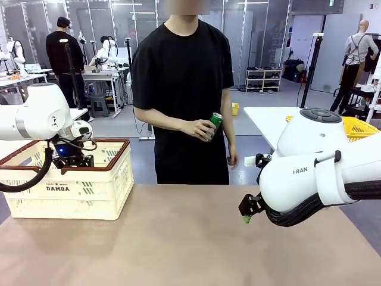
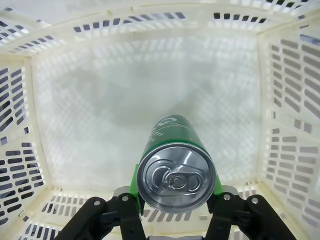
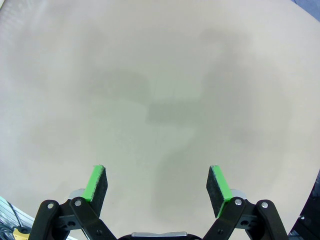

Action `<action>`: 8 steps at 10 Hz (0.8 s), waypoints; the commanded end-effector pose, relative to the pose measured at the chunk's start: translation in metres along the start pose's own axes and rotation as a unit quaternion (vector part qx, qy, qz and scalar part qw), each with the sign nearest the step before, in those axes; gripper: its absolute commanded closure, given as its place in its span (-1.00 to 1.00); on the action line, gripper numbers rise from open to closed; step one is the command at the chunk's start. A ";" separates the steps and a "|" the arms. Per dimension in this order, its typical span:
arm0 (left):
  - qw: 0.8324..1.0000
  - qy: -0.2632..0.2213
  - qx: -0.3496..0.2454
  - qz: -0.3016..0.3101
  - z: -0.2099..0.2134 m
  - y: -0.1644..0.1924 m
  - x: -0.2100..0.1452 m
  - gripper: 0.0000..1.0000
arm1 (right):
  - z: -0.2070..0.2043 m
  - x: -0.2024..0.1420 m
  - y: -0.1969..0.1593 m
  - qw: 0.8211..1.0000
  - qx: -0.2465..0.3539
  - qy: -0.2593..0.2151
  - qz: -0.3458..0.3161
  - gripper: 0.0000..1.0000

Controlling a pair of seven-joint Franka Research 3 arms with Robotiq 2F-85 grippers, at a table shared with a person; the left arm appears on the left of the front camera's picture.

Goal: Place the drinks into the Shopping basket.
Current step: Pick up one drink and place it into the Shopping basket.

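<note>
Where the left pincer (image 1: 71, 158) is: down inside the Shopping basket (image 1: 89, 190), below the brown rim at its far side, as the front view shows.
Left pincer state: closed on a green can (image 2: 175, 160); in the left wrist view the left pincer (image 2: 176, 192) has one finger on each side of the can, just under its silver top.
Held can: upright, pull-tab end facing the wrist camera, body pointing down at the basket floor; whether its base touches the floor cannot be told.
Shopping basket: stands on the table (image 1: 178, 244) at the robot's left, "DAMDA" print facing the front camera; its slotted cream walls (image 2: 290, 125) surround the can on all sides.
Right pincer (image 3: 158, 184): jaws spread wide and gripping nothing, green pads well apart, bare table (image 3: 160, 75) beneath.
Right pincer in the front view (image 1: 247, 211): hovers low over the table at the robot's right, well apart from the basket.
Second green can (image 1: 215, 121): held in the person's hand (image 1: 199, 128) at waist height, beyond the table's far edge.
</note>
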State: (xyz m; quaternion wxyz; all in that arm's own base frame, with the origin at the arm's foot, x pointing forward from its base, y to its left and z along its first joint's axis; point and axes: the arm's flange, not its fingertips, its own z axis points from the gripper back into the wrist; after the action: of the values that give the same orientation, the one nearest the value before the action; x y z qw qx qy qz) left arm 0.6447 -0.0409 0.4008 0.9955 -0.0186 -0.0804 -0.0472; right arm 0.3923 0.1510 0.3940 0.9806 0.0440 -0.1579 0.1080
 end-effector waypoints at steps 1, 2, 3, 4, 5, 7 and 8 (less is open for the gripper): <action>1.000 -0.003 0.001 -0.004 -0.002 0.001 -0.004 -0.12 | -0.001 0.000 -0.001 1.000 0.001 0.000 -0.001 -1.00; 1.000 0.004 0.000 -0.007 -0.004 0.003 -0.006 -0.12 | -0.001 0.000 -0.001 1.000 0.001 0.000 -0.001 -1.00; 1.000 0.010 -0.001 -0.012 -0.006 0.004 -0.008 -0.12 | -0.001 0.000 -0.001 1.000 0.001 0.000 -0.001 -1.00; 1.000 0.017 -0.008 -0.014 -0.007 0.005 -0.010 -0.22 | -0.001 0.000 -0.001 1.000 0.001 0.000 -0.001 -1.00; 1.000 0.017 -0.015 -0.016 -0.009 0.006 -0.012 -0.51 | -0.001 0.000 -0.001 1.000 0.001 0.000 -0.001 -1.00; 1.000 0.011 -0.011 -0.012 -0.006 0.008 -0.019 -0.91 | -0.001 0.000 -0.001 1.000 0.001 0.000 -0.001 -1.00; 1.000 0.006 -0.014 -0.008 -0.002 0.008 -0.021 -1.00 | -0.001 0.000 -0.001 1.000 0.001 0.000 -0.001 -1.00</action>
State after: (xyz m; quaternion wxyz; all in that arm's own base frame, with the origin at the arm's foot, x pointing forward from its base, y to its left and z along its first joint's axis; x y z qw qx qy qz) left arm 0.6370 -0.0367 0.3924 0.9964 -0.0190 -0.0676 -0.0484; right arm 0.3923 0.1510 0.3940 0.9805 0.0440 -0.1579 0.1080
